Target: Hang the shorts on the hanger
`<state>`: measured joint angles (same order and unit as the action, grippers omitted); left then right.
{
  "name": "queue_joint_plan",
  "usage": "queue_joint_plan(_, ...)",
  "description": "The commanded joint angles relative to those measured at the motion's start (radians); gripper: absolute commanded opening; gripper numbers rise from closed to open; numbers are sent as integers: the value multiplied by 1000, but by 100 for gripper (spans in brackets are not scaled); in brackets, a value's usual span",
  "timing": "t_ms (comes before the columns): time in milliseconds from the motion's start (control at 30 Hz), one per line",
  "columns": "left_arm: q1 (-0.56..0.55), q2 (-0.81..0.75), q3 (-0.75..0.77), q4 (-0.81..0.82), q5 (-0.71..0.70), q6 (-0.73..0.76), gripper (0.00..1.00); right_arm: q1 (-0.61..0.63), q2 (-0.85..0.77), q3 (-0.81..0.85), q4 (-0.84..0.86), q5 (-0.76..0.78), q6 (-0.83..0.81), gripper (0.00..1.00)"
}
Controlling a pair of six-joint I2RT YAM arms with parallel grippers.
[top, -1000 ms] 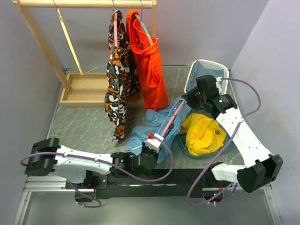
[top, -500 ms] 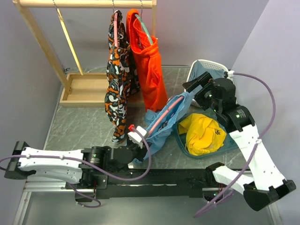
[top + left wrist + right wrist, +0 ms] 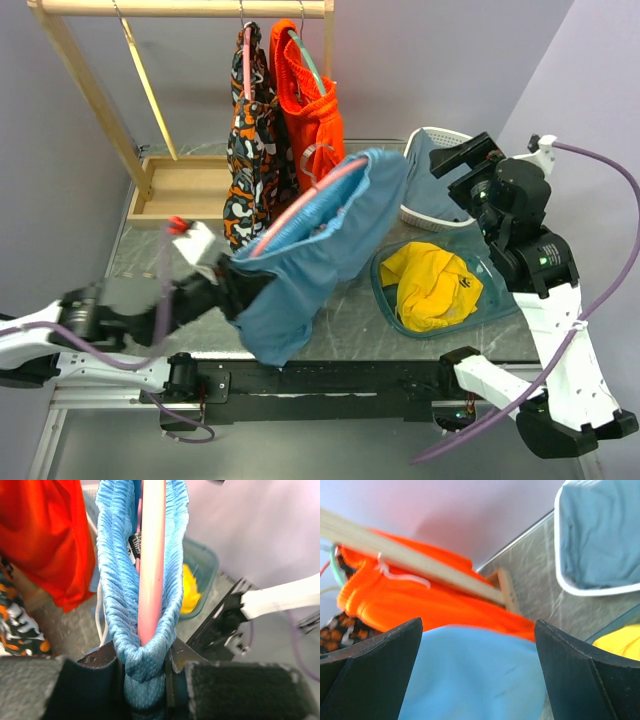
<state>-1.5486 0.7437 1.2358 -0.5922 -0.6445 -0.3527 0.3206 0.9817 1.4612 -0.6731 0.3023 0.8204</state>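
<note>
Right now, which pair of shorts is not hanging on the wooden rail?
The sky-blue shorts, stretched over the pink hanger and pinched in the left fingers; the orange shorts and the patterned shorts hang from the rail.

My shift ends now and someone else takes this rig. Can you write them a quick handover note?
Left gripper: clamped on the shorts where the waistband wraps the hanger end, both held up in the air.
Right gripper: open, empty, clear of the cloth.
Done: waistband stretched along the hanger.
To do: probably hook it on the rack rail.
</note>
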Motion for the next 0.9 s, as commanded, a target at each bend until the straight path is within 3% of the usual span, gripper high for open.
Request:
queue_joint_plan(0,-1,-47,140,2,54,55,1,-86,57,27,69,-89,-33,100)
queue_joint_plan(400,50,-84,490,-147,170,142,1,-92,213,-165,380,-319,-40,100)
queue_joint_plan(867,255,-184,726,-190,319,182,1,-38,156,-335,420,-255,-60,100)
